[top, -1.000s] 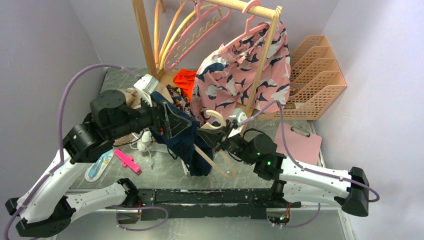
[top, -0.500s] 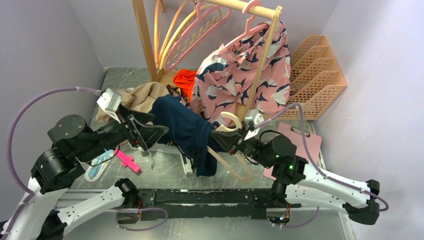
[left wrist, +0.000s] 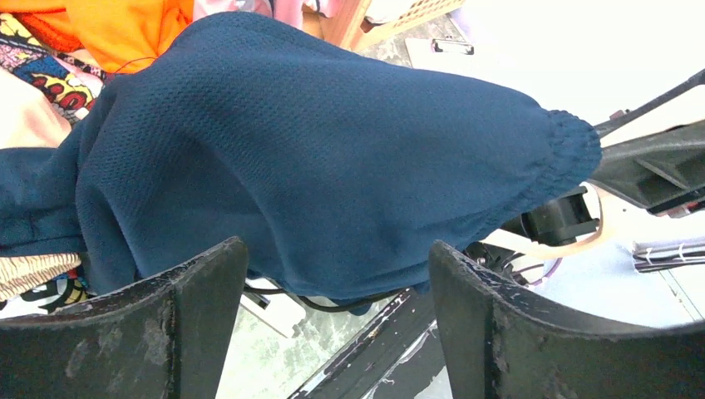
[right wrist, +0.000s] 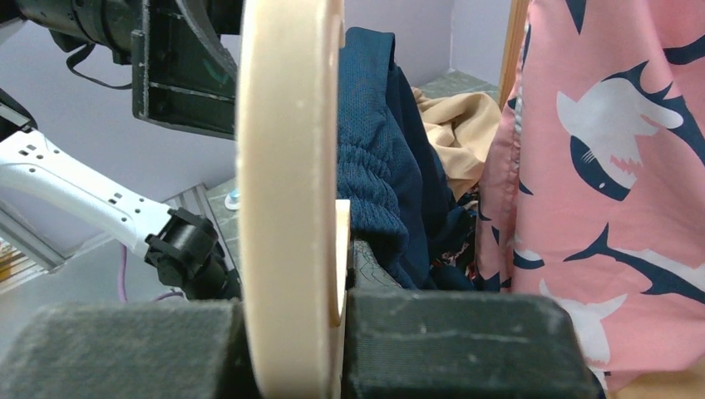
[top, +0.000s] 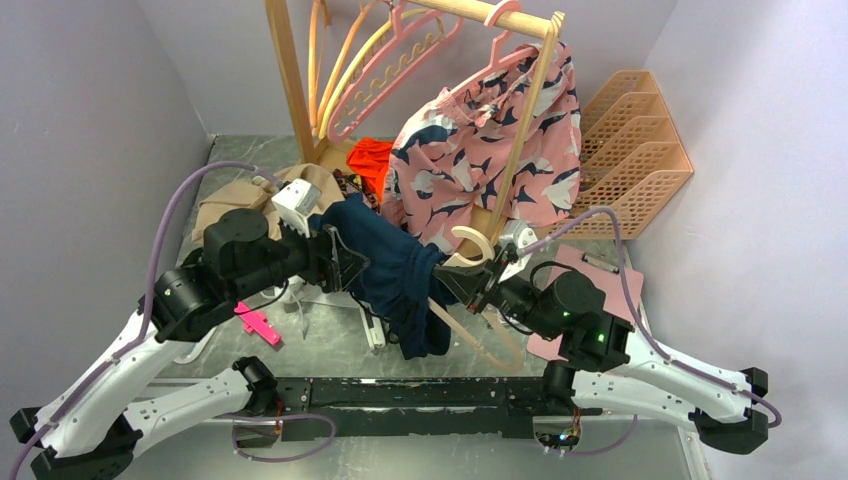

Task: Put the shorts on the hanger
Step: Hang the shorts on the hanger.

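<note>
While holding the hanger (top: 470, 246) clamped in the right gripper (top: 484, 282), advance the wide-spread left gripper (top: 345, 268) toward three o'clock, nip the shorts (top: 392, 268), drape them evenly.

Top external: fixed high above the near edge of the table (top: 320, 345), tilted down and forward toward the clothes rack (top: 290, 80); wide and far.

Left wrist: close in, sighting past the fingers (left wrist: 187, 324) of the left gripper (left wrist: 332, 266) onto the shorts (left wrist: 332, 150).

Right wrist: closer yet, sighting along the hanger (right wrist: 287, 166) clamped in the right gripper (right wrist: 291, 332), toward the left arm (right wrist: 75, 183).

Shared by all three: shorts, hanger.

Shared by top and right wrist: pink printed shorts (right wrist: 615, 166).
</note>
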Tool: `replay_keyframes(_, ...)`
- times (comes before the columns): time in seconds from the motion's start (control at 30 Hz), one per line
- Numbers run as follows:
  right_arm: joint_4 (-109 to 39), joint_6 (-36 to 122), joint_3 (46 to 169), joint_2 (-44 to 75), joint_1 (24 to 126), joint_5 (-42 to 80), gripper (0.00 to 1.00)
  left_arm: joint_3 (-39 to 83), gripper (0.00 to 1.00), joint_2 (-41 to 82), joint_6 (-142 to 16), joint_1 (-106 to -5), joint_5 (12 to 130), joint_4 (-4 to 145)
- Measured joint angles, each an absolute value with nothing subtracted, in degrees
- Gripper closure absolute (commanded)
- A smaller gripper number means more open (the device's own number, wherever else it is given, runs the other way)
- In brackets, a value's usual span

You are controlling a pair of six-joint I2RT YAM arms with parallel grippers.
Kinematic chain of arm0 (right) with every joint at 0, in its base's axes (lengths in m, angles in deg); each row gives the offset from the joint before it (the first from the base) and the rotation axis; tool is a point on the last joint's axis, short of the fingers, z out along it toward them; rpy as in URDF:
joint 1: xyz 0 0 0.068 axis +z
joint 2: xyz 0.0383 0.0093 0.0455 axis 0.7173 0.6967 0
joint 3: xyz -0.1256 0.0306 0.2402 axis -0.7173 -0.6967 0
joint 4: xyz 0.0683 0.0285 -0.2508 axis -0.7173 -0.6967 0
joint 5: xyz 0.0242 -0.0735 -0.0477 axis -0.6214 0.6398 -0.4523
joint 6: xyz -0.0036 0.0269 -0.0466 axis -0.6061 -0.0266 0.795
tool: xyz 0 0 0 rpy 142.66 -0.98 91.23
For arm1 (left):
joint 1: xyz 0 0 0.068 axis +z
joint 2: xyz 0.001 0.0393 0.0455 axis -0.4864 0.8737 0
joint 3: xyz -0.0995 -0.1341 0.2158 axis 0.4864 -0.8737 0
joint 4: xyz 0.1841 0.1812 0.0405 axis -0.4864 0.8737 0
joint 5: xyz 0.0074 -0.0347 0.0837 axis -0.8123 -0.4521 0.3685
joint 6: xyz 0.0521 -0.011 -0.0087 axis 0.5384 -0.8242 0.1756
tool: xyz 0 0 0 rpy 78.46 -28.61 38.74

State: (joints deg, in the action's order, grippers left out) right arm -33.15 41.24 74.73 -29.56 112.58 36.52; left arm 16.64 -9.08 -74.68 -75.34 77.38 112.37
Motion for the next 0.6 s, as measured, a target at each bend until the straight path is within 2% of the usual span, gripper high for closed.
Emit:
replay_keyframes(0.13, -32.9, 40.6, 74.7, -28.7, 112.6, 35.8, 1.00, 15.9, 0.17, -8.2, -76.2, -75.3, 79.0, 111.9)
replay_keyframes(0.2, -32.3, 40.0, 74.7, -28.1, 112.6, 35.1, 1.00, 15.3, 0.21, -7.9, -77.0, -75.3, 79.7, 111.6)
replay_keyframes(0.27, -31.8, 39.4, 74.7, -27.6, 112.6, 34.4, 1.00, 14.4, 0.32, -7.6, -77.7, -75.3, 79.9, 110.8)
replay_keyframes(0.37, -31.3, 38.6, 74.7, -27.1, 112.5, 33.7, 1.00, 12.8, 0.56, -7.0, -78.4, -75.3, 79.7, 109.3)
replay_keyframes(0.47, -31.2, 38.2, 74.7, -26.9, 112.5, 33.6, 1.00, 11.8, 0.91, -6.5, -79.0, -75.3, 79.4, 108.2)
replay_keyframes(0.6, -32.0, 38.3, 75.1, -26.9, 112.6, 35.2, 1.00, 11.8, 0.93, -6.8, -79.2, -75.3, 79.0, 107.2)
